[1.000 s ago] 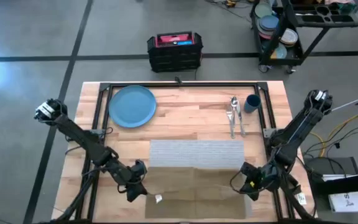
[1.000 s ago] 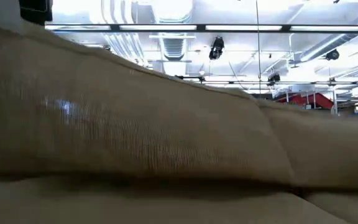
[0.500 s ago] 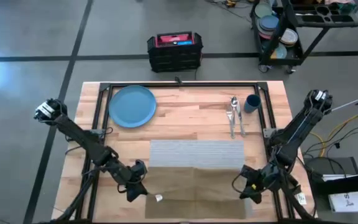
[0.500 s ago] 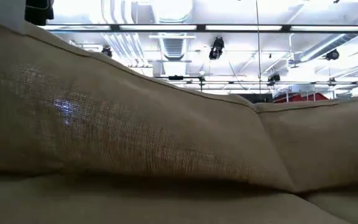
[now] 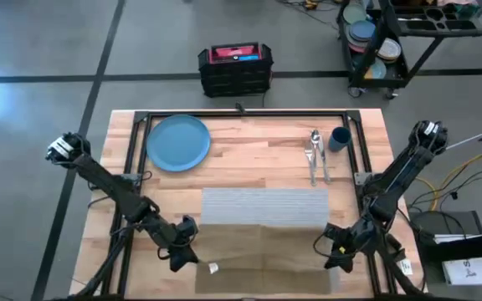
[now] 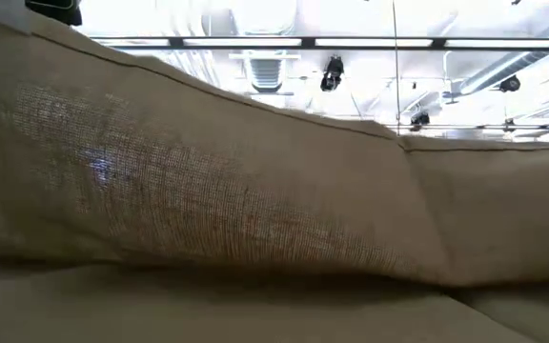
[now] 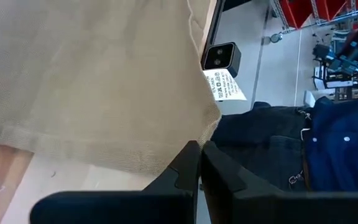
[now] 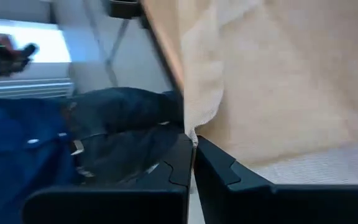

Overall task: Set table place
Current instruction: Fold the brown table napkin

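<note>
Pinching the tan napkin (image 5: 262, 257) at its near-left corner, left gripper (image 5: 192, 258), fingers pressed together on the cloth edge; napkin spread along the table's near edge, overlapping the grey placemat (image 5: 264, 205). Clamped likewise on what looks like the near-right corner, right gripper (image 5: 331, 261). Farther back, blue plate (image 5: 178, 142), cutlery (image 5: 316, 155), dark-blue cup (image 5: 339, 139).

- No words, brands or numbers can be read anywhere.
- A white tag (image 7: 224, 86) on the napkin (image 7: 92, 81) carries small dark print — too fine to make out.
- The same tag shows from above — blank at that range.
</note>
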You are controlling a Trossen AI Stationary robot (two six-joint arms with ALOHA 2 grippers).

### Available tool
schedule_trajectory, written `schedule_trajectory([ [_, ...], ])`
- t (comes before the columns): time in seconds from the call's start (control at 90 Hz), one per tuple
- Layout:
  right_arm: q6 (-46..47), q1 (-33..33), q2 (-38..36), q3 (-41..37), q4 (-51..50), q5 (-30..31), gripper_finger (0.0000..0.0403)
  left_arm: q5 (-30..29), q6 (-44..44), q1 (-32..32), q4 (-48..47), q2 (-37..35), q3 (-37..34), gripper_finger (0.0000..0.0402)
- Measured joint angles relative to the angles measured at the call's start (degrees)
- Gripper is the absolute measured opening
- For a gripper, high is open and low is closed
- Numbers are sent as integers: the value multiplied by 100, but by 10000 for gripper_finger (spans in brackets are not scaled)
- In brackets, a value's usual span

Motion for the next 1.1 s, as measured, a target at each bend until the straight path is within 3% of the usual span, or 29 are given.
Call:
schedule_trajectory([
  [0.578,-88,-1,148,-183,347,-388,0,134,85,3,39,-26,0,0],
  [0.733,-69,0,182,-256,984,-237,0,194,44,4,39,-50,0,0],
  [1.1,55,11,269,-359,842,-304,0,329,61,7,9,-59,0,0],
])
